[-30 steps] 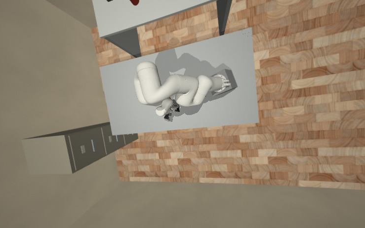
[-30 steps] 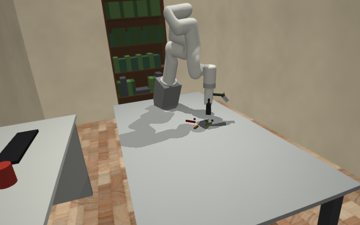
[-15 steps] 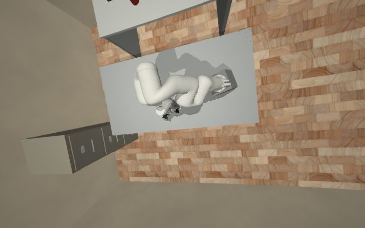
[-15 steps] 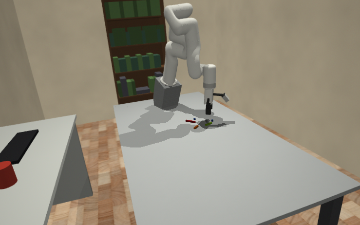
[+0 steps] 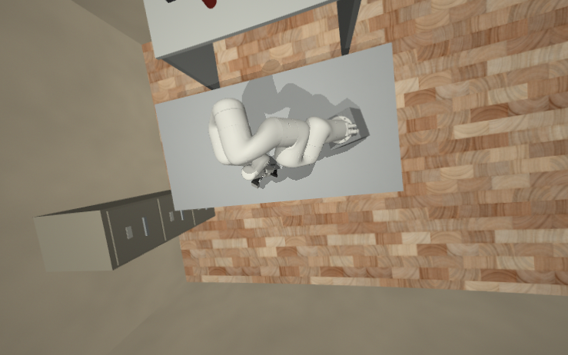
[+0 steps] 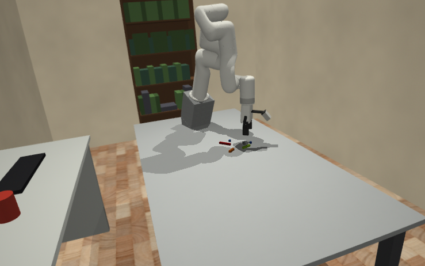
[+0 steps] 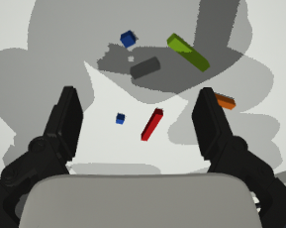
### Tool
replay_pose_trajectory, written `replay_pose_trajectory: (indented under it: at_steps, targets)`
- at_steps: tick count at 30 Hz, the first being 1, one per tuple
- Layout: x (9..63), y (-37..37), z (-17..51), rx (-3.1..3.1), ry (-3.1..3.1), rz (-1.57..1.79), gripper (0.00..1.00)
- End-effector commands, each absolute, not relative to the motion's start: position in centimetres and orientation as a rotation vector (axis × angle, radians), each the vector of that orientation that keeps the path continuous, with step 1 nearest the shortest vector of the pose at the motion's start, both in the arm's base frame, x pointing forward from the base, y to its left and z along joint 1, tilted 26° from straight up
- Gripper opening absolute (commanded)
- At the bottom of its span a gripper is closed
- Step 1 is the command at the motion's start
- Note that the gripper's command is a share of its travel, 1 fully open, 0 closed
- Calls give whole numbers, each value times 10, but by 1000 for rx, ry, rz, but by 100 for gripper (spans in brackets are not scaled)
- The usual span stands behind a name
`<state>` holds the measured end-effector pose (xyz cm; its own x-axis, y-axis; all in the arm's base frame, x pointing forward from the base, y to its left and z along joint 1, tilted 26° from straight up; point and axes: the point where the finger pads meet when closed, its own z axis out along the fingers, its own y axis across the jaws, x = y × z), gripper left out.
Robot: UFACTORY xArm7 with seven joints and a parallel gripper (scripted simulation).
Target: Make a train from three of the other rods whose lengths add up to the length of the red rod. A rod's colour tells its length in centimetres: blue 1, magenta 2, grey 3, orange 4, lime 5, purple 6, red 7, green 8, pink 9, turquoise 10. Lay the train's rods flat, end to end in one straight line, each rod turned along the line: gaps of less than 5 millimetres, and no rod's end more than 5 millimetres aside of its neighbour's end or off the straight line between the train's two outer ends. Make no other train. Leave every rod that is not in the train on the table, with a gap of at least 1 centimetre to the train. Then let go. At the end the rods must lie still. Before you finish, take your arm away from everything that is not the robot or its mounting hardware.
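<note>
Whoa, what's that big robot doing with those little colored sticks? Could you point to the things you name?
The white robot arm (image 5: 284, 132) (image 6: 228, 42) holds its wide-open black gripper (image 6: 252, 126) (image 7: 138, 100) above some small rods on the grey table (image 5: 365, 176) (image 6: 256, 198). It isn't holding any. It has to line up three that together are as long as the red rod (image 6: 225, 143) (image 7: 151, 125). Two short blue rods, a dark grey one (image 7: 144, 67), a lime one (image 6: 246, 146) (image 7: 188, 53) and an orange one (image 6: 231, 149) (image 7: 226, 101) lie scattered, so no train is made.

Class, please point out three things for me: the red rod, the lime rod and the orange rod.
red rod (image 6: 225, 143) (image 7: 151, 125): exterior and wrist views, middle of the rod
lime rod (image 6: 246, 146) (image 7: 188, 53): exterior and wrist views, middle of the rod
orange rod (image 6: 231, 149) (image 7: 226, 101): exterior and wrist views, middle of its visible part
</note>
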<state>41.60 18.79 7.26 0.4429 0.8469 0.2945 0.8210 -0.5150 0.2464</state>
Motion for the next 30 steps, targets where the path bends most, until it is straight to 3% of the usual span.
replay_pose_trajectory:
  at_steps: [1, 30]
  targets:
    - [417, 188, 73, 2605, 1499, 607, 100]
    - [421, 190, 79, 2706, 1341, 668, 100]
